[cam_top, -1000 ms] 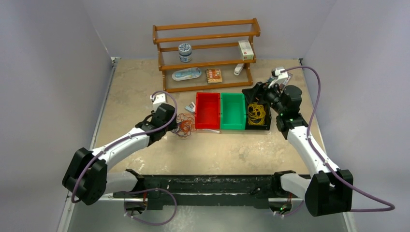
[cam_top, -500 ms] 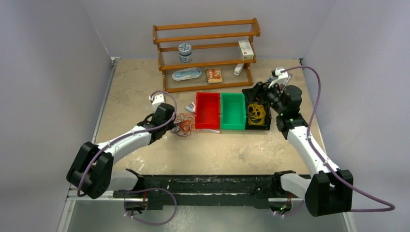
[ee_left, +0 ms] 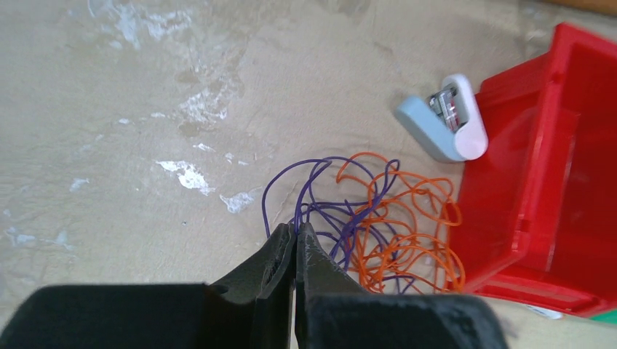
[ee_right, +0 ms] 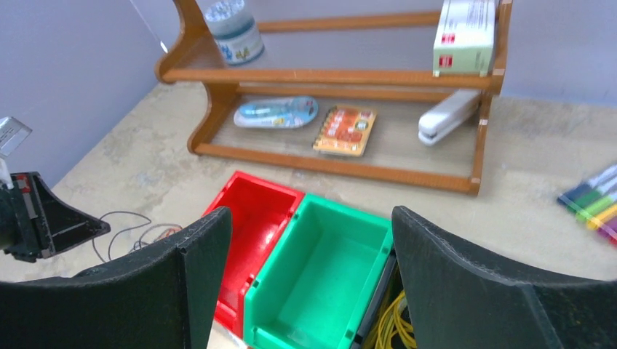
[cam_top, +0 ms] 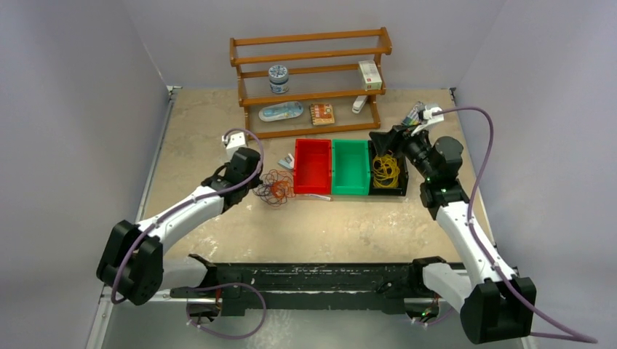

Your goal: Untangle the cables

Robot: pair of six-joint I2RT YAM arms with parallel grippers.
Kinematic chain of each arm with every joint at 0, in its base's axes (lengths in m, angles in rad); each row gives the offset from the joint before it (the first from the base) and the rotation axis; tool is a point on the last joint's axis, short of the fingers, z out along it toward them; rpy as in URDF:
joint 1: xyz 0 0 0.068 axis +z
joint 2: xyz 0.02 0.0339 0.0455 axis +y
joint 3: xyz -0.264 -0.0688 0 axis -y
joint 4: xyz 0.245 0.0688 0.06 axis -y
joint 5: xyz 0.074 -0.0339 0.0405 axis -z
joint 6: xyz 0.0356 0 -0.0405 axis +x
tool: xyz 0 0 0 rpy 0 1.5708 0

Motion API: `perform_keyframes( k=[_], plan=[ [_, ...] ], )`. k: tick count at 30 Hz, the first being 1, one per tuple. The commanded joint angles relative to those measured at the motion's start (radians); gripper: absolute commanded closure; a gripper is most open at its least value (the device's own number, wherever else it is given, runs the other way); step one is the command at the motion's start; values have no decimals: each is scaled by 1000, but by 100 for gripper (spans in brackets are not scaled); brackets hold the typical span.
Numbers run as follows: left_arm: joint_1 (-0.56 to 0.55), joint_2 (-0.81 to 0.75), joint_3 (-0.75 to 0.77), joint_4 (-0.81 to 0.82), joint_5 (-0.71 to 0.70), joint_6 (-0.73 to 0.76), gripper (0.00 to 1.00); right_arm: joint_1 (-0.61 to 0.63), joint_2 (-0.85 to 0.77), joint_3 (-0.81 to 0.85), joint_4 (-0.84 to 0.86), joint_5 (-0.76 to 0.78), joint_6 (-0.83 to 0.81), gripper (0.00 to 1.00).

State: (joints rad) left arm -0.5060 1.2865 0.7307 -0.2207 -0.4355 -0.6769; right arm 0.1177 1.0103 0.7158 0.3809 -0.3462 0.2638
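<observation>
Left wrist view: the left end effector (ee_left: 295,234) has its fingers pressed together, pinching the cables (ee_left: 378,218) at the purple edge of the tangle. The orange and purple strands lie loose on the desk (ee_left: 109,145), left of its centre, with the orange loops touching the left wall of the red bin (ee_left: 553,167). Just beyond the tangle, a small white and grey-blue clip-like thing (ee_left: 445,120) lies against the same bin's far left corner.

From the top external view, the red bin, a green bin (cam_top: 351,166) and a black bin (cam_top: 399,190) stand side by side in a row, walls touching, in the middle of the desk. A yellow coil (cam_top: 385,171) lies inside the black bin.

The right end effector (ee_right: 311,218) hangs above the green and black bins with its fingers spread wide and nothing between them. Behind the bins, a wooden rack (ee_right: 342,76) stands at the far edge of the desk. Coloured markers (ee_right: 593,200) lie near the far right corner.
</observation>
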Motion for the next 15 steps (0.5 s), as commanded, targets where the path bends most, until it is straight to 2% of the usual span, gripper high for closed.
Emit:
perform_keyframes(
  k=[1,7,15],
  plan=[
    [6,-108,94,-42,-36,54,100,4,-43,1,125,0,-36,17],
    [6,-177,202,-95,-31,124,100,21,-7,1,200,-88,-27,15],
    [6,-233,353,-139,4,221,100,154,83,70,242,-82,-50,14]
  ],
)
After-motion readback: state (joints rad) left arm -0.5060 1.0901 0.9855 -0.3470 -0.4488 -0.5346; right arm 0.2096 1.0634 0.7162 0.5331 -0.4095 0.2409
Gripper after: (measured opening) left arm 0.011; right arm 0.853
